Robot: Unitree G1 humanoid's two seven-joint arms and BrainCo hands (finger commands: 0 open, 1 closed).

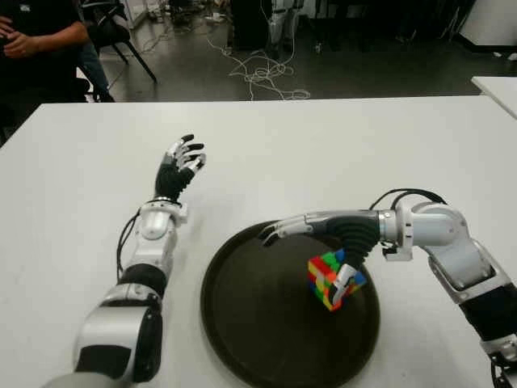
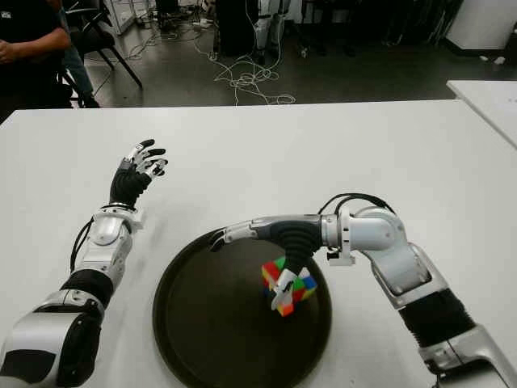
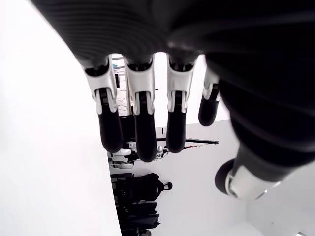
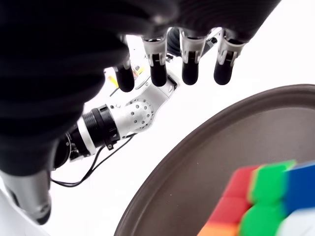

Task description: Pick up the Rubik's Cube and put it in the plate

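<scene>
While the right hand reached over the dark round plate from the robot's right, the Rubik's Cube sat tilted on one corner or edge within the plate's right half, directly beneath the palm. The long fingers were extended almost straight toward the robot's left, above the plate's far rim, and were not wrapped round the cube. The thumb pointed downward and lay against the cube's right face; whether it pressed on the cube or merely touched it could not be told. In the right wrist view the fingers hung apart and uncurled, with the cube blurred close beneath the palm and the plate's rim curving below them.

The left hand showed over the white table, to the left of the plate and farther from the robot, well apart from the plate. Its fingers were spread, slightly bent, and held nothing.

Beyond the far edge of the table, a person in dark clothing sat at the upper left, and loose cables lay on the floor.
</scene>
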